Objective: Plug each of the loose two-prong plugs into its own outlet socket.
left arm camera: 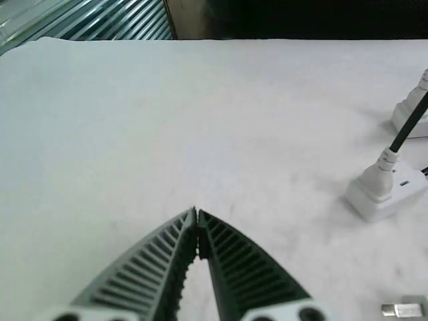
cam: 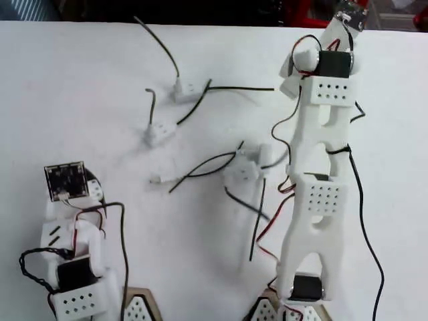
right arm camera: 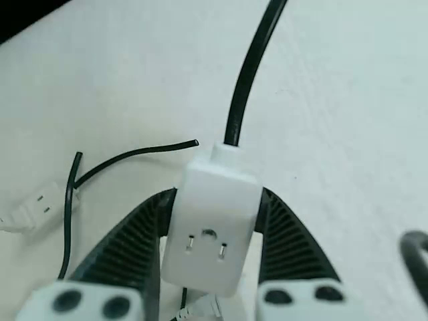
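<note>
My right gripper (right arm camera: 217,200) is shut on a white outlet socket (right arm camera: 210,234), its two slots facing the camera and its black cord (right arm camera: 247,73) running away over the table. From above, that gripper (cam: 294,75) is at the far right of the white table (cam: 80,87). Two sockets with plugs in them lie at the back centre (cam: 184,88) and a little nearer (cam: 158,134). A loose two-prong plug (cam: 158,179) lies mid-table. My left gripper (left arm camera: 197,215) is shut on nothing, low over bare table at the near left.
A cluster of white sockets and black cords (cam: 244,170) lies beside the right arm's forearm. Off to the side of my left gripper stand two plugged sockets (left arm camera: 384,190) (left arm camera: 411,114), and metal prongs (left arm camera: 403,309) show nearer. Another socket (right arm camera: 30,212) lies to the left of my right gripper.
</note>
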